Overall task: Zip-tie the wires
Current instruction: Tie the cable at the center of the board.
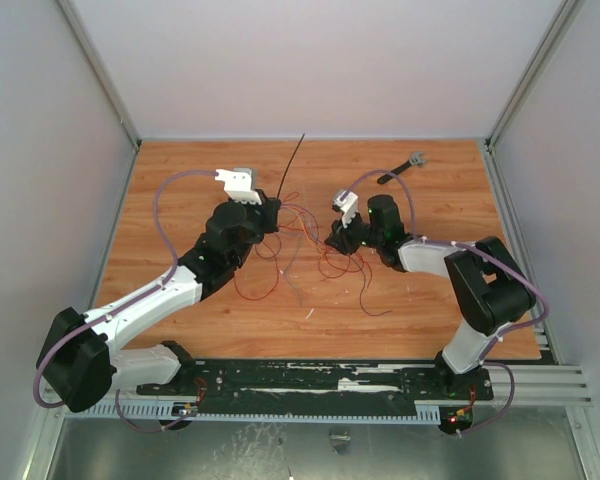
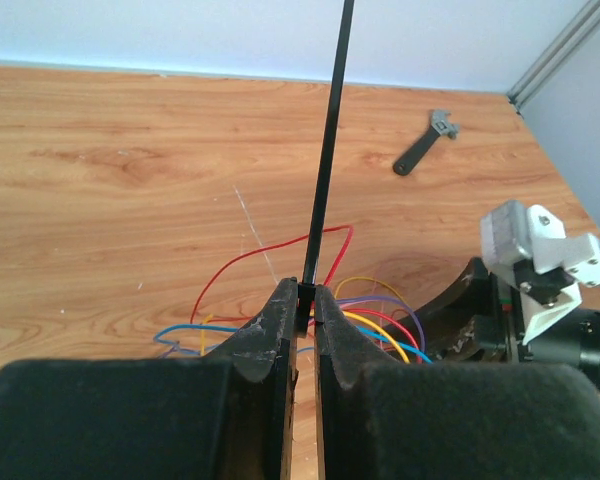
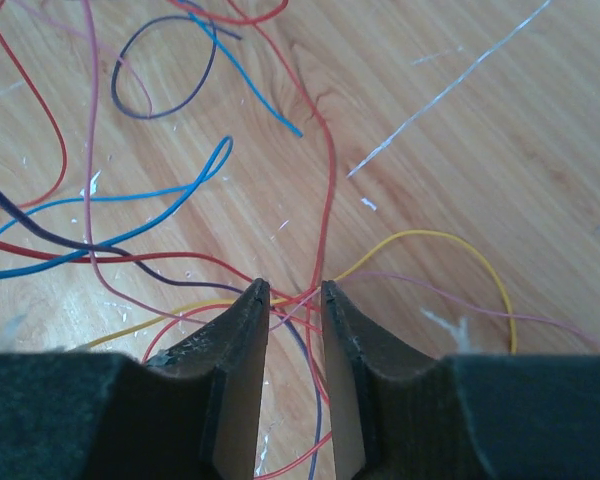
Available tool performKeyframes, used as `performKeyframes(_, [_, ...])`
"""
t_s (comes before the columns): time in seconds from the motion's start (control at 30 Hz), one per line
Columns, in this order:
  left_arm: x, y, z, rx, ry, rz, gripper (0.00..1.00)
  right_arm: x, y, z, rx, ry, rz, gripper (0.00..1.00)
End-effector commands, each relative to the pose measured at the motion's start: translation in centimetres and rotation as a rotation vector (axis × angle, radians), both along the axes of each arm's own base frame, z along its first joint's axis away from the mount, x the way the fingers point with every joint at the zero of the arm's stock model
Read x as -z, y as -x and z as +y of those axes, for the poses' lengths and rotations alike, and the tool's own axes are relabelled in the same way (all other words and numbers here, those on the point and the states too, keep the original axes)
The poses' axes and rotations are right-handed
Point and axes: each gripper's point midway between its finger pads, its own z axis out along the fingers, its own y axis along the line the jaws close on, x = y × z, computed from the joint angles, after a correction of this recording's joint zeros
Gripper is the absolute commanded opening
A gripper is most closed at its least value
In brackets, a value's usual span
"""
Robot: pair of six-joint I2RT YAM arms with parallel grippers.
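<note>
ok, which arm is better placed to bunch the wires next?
Right, probably. The right gripper sits low over the wires, with several strands running between its slightly parted jaws. The left gripper is shut on the zip tie, so it's busy.

black-white arms (image 1: 150, 300), purple cables (image 1: 158, 215)

Place: a robot lab test cell is showing here.
Walls: plain white panels (image 1: 310, 60) and aluminium frame posts (image 1: 96, 65) are enclosing the bench.
Bench: a wood-grain tabletop (image 1: 460, 200) is carrying loose wires (image 3: 331, 170).
Machines: a left arm (image 1: 150, 300) and right arm (image 1: 480, 280) are sitting bolted at its near edge, trailing purple cables (image 1: 157, 215).
</note>
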Motion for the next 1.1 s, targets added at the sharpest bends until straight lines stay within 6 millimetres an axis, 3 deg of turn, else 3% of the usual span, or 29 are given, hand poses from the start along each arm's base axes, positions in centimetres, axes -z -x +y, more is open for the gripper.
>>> performKeyframes(0.0, [-2.8, -0.2, -0.1, 0.004, 0.047, -0.053, 0.0, 0.6, 0.7, 0.7, -0.059, 0.014, 0.0, 0.29])
performKeyframes(0.43, [-2.6, -0.2, -0.3, 0.011, 0.052, -0.048, 0.0, 1.2, 2.5, 2.4, -0.156, -0.024, 0.01, 0.32])
performKeyframes(1.07, [-2.9, -0.1, -0.6, 0.025, 0.062, -0.051, 0.0, 1.4, 1.2, 4.2, -0.155, -0.044, -0.005, 0.32])
